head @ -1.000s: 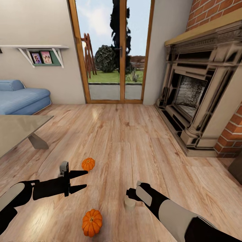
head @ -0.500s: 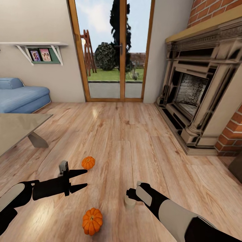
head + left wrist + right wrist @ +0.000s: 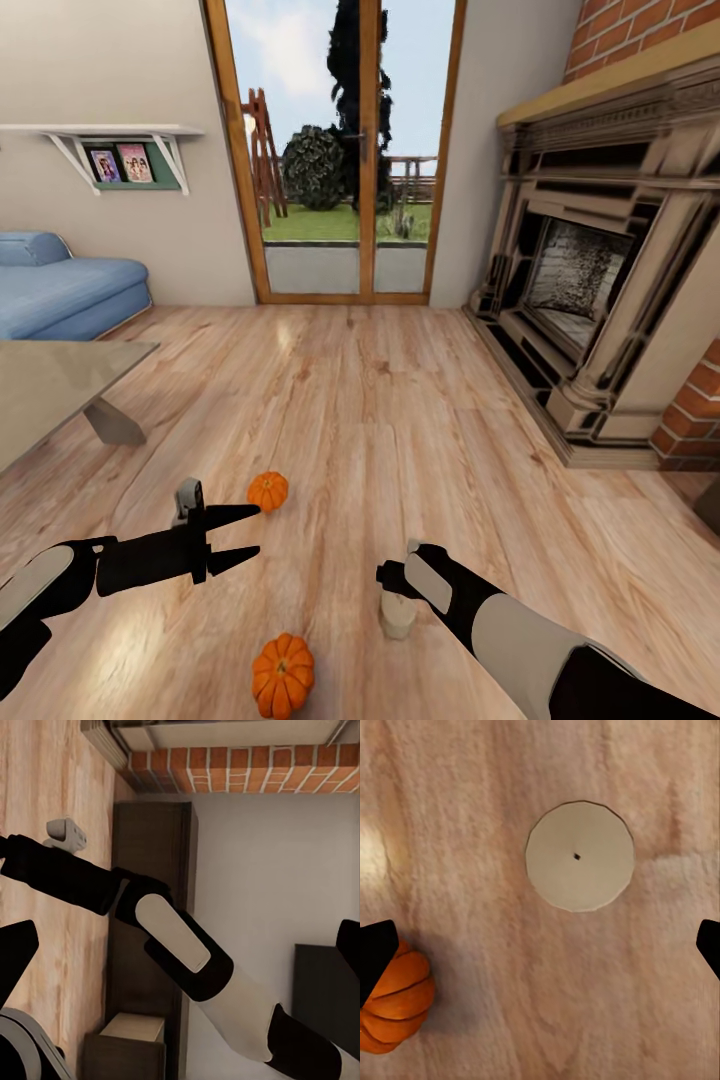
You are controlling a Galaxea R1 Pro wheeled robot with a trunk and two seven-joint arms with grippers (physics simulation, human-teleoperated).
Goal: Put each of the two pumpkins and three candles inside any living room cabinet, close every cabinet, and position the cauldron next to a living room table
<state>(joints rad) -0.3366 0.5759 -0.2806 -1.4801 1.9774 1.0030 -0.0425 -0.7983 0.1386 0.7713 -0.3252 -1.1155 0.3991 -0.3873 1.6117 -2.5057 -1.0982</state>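
Evidently the right gripper (image 3: 392, 578) hangs over the candle (image 3: 398, 615) to line up a top-down pick; its fingers are spread wide around the wick, grasping nothing. The left gripper (image 3: 240, 537), also released, waits near the far pumpkin (image 3: 267, 491). Since a second ago, the near pumpkin (image 3: 283, 676) sits lower in view, which suggests a body shift.

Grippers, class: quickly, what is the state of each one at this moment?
Left gripper: open, holding nothing, above the floor.
Right gripper: open, empty, fingertips wide apart over the candle.
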